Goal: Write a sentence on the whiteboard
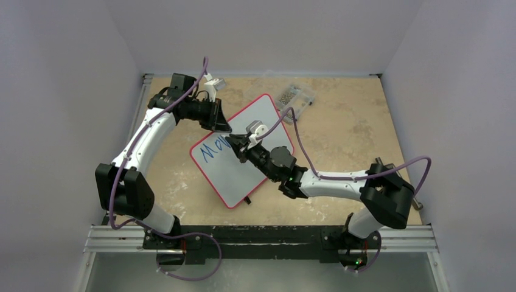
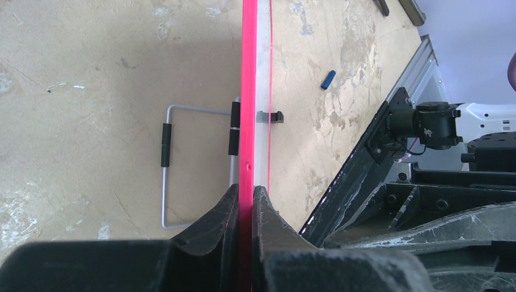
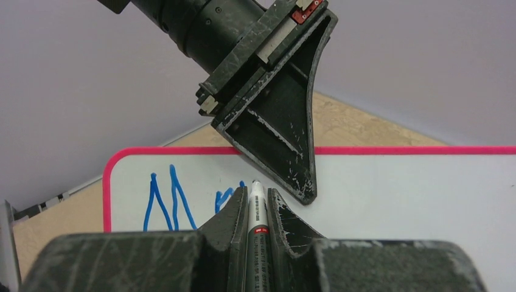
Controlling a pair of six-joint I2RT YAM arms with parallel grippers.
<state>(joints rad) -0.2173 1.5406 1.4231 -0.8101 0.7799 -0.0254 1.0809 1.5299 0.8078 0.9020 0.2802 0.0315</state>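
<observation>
Marker (image 3: 257,222) pinched in right gripper (image 3: 255,193), tip just right of the sentence (image 3: 164,204) begun in blue, blank whiteboard (image 3: 395,201) stretching frame-right, rim clamped by left gripper (image 2: 246,193).

The right pincer (image 1: 235,145) is just past the sentence's first blue letters.

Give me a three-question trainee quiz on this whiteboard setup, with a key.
1. True or false: the left gripper is clamped on the red rim of the whiteboard.
2. What does the right gripper hold? A) marker B) eraser C) cloth
3. What colour are the letters written so far?
Key: 1 true; 2 A; 3 blue.
</observation>
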